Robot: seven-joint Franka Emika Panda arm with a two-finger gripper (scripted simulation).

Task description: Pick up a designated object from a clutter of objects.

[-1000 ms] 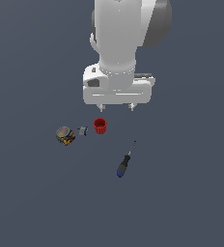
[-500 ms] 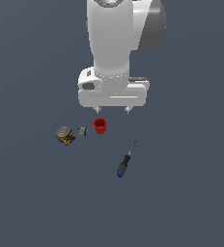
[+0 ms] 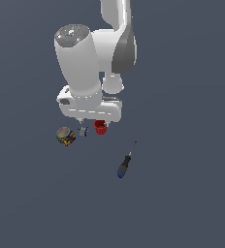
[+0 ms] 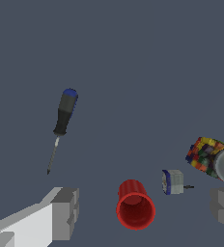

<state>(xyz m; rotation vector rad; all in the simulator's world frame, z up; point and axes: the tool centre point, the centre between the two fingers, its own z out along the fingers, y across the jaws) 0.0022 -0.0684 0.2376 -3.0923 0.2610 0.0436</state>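
Grey floor, multicoloured-label can (image 4: 211, 157)

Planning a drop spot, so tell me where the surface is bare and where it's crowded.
Crowded: the multicoloured can, tiny blue-grey item and red cup sit in a tight row under the pincer. Bare: the wide stretch between that row and the screwdriver, and beyond the screwdriver.

No text, number or brand can be read anywhere. The can (image 4: 206, 155) bears a label of small red, yellow, green and blue patches, but these are too blurred to form any letters in either view.
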